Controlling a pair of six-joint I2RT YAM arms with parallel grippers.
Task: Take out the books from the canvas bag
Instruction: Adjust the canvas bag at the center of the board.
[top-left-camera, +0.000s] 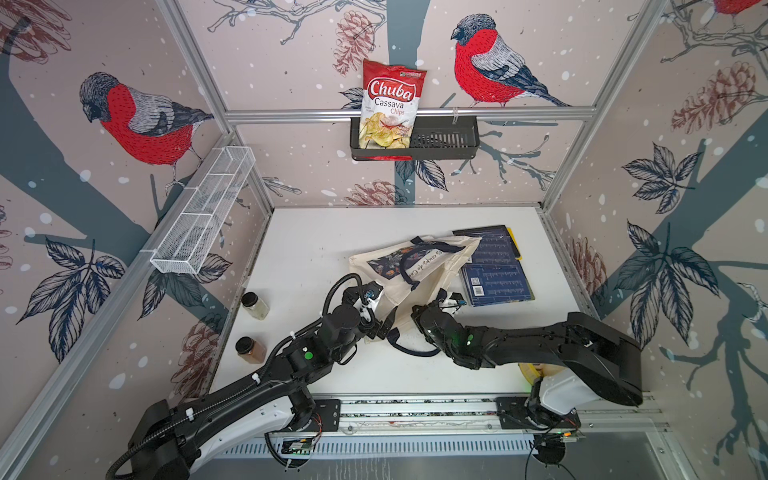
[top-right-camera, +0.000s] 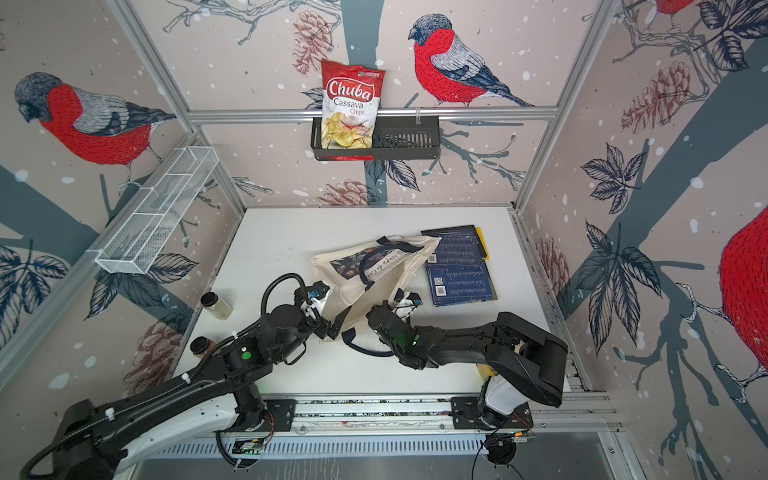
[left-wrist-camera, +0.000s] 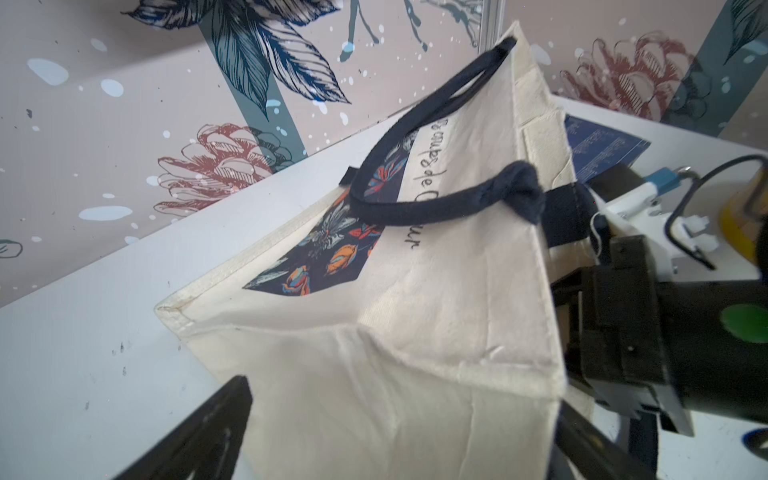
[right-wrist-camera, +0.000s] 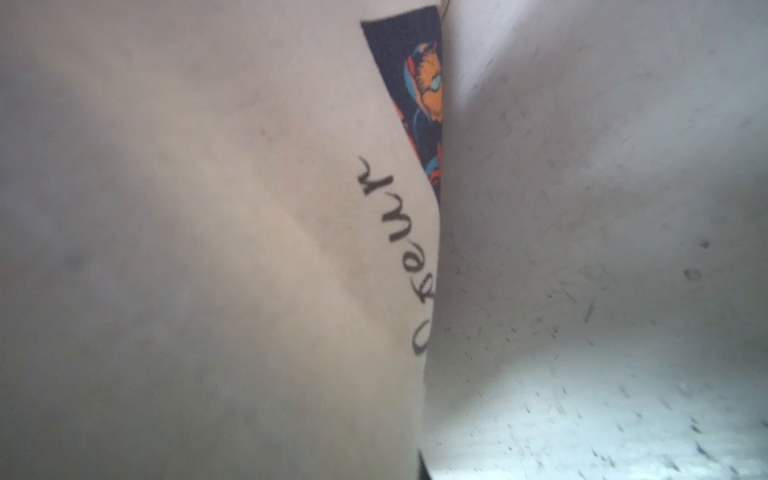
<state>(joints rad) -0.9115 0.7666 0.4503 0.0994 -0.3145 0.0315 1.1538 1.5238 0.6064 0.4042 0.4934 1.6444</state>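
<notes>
Nearest, the left tool (top-left-camera: 380, 326) was seen with its jaws wide apart, one on each side of a corner of the bag (top-left-camera: 399, 291). The right tool (top-left-camera: 417, 311) was shut and pressed against the cloth; whether cloth was pinched could not be told. The bag was lying on the desk (top-left-camera: 316, 249) between both tools. Farther back, on the right arm's side, the books (top-left-camera: 496, 276) were stacked flat beside the bag, long side pointed away. Two jars (top-left-camera: 255, 305) were set close together on the left.
</notes>
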